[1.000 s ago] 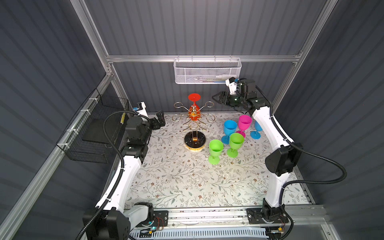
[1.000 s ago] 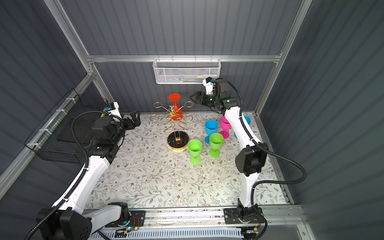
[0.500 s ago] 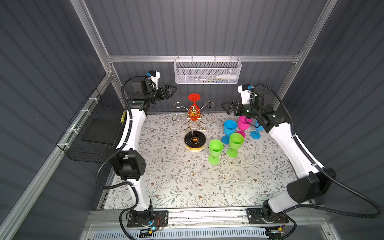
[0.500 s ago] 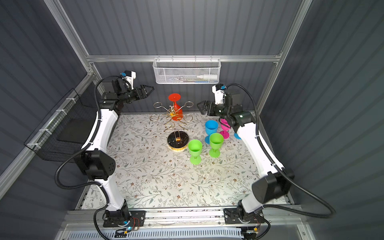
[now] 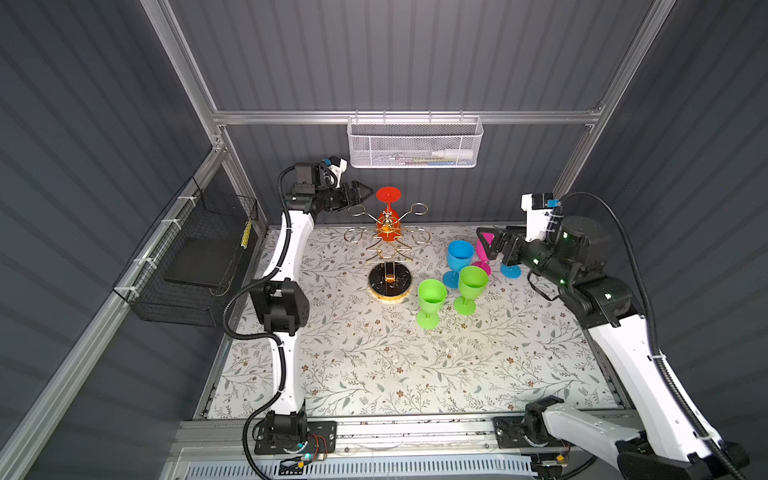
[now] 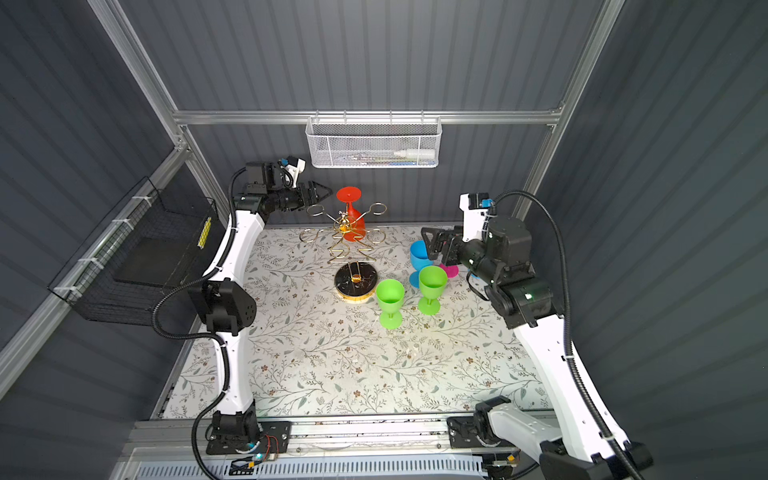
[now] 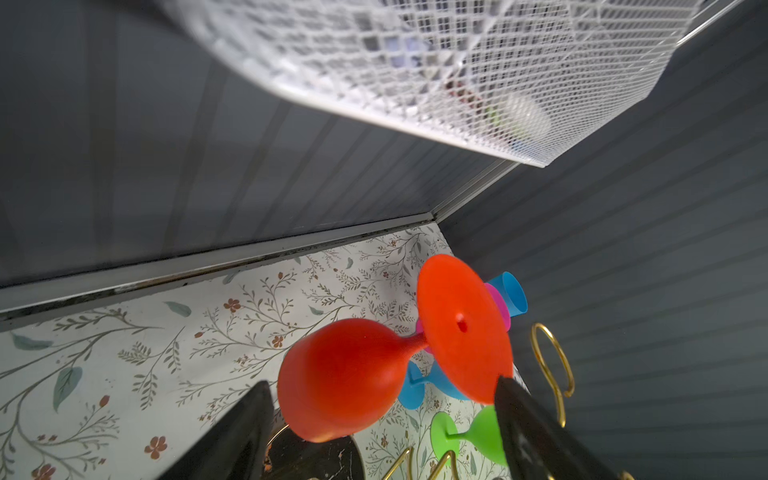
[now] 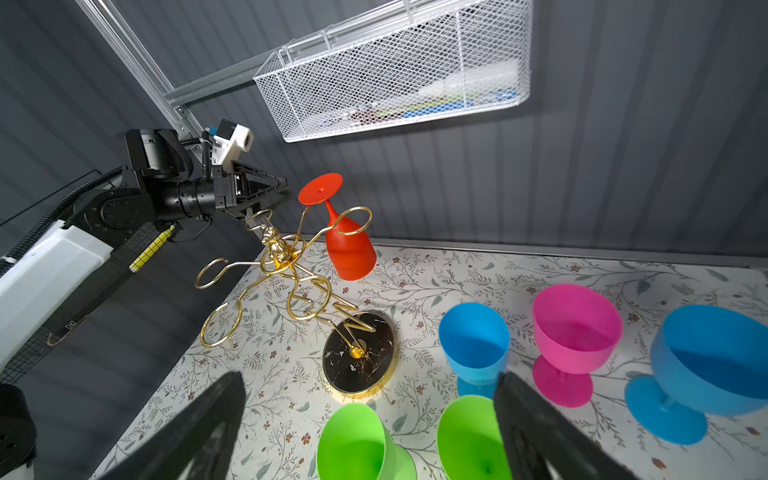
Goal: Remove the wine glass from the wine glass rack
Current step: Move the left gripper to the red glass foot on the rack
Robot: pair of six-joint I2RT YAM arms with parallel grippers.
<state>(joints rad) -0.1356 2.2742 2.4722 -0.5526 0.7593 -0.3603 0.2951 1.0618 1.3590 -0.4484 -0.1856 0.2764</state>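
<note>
An orange-red wine glass hangs upside down, foot up, from an upper arm of the gold wire wine glass rack, and it shows in both top views. My left gripper is open, level with the glass's foot and just left of it, not touching. In the left wrist view the wine glass lies ahead between the spread black fingers. My right gripper is open and empty, over the standing cups, right of the rack.
Two green cups, two blue cups and a pink one stand right of the rack's black base. A white mesh basket hangs on the back wall above the rack. A black wire basket hangs on the left wall.
My left arm swung in from the left to the back wall and closed in on the glass's foot. My right arm drew back from the rack to over the cups, jaws wider.
</note>
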